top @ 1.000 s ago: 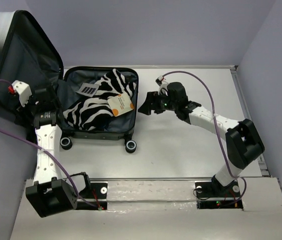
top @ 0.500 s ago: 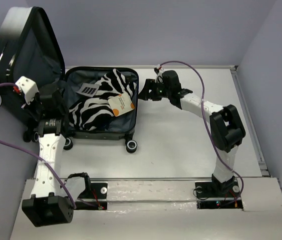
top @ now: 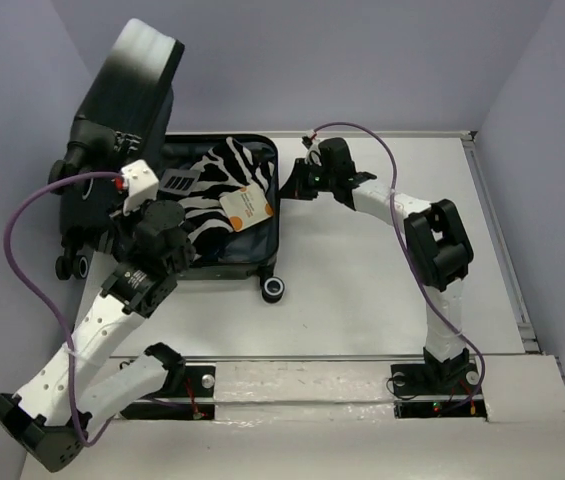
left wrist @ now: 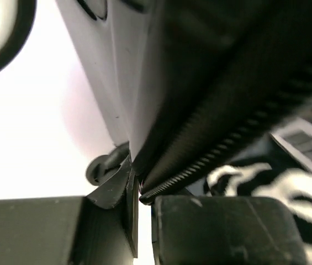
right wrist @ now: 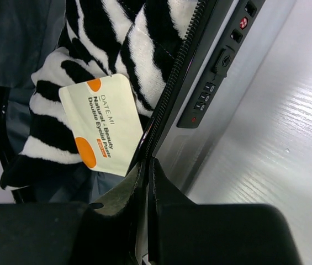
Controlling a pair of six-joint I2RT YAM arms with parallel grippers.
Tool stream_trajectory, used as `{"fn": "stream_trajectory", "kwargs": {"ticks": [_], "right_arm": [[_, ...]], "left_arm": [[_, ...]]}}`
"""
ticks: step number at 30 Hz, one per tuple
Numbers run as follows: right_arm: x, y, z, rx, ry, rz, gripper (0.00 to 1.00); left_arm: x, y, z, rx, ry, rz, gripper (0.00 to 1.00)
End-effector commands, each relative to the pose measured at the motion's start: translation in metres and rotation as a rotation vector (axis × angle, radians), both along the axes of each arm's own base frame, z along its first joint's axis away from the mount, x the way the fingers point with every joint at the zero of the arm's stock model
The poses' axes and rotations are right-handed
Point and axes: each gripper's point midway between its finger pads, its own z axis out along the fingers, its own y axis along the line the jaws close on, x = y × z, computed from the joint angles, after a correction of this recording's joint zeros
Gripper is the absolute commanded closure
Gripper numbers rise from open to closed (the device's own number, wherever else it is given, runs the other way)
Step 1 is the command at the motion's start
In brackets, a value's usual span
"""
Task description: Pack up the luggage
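From its base at the near left edge of the desk (top: 382,270), the left arm stretches far and a little left, up to the left side of the luggage (top: 122,100). The left fingers (left wrist: 222,232) are almost together and seem to pinch the zipper rim of the raised lid, though this wrist view is blurred and very close. The wrist of this arm covers the near left part of the lower shell.

The right arm goes from the near right edge far and left, with a bent elbow, to the right rim of the lower shell. The right fingers (right wrist: 222,234) are closed on this rim, near the lock panel (right wrist: 202,102).

The luggage lies at the far left of the desk, with one black wheel (top: 274,289) at its near right corner. In the lower shell lies a zebra-striped cloth (top: 217,175). On it rests a cream packet (top: 243,209) with orange spots, and left of that a small barcode tag (top: 176,181). The lid stands steeply at the far left.
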Motion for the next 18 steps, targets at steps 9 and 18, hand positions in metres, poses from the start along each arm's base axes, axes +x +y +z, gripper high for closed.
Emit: {"fn": "stream_trajectory", "kwargs": {"ticks": [9,18], "right_arm": [[-0.010,0.029,-0.007,0.087,0.076,0.054,0.93],[-0.008,0.009,0.011,0.071,0.025,0.001,0.76]], "left_arm": [[-0.003,-0.202,-0.016,-0.136,-0.058,-0.637,0.94],[-0.031,-0.268,-0.020,-0.200,-0.015,-0.843,0.37]]}}
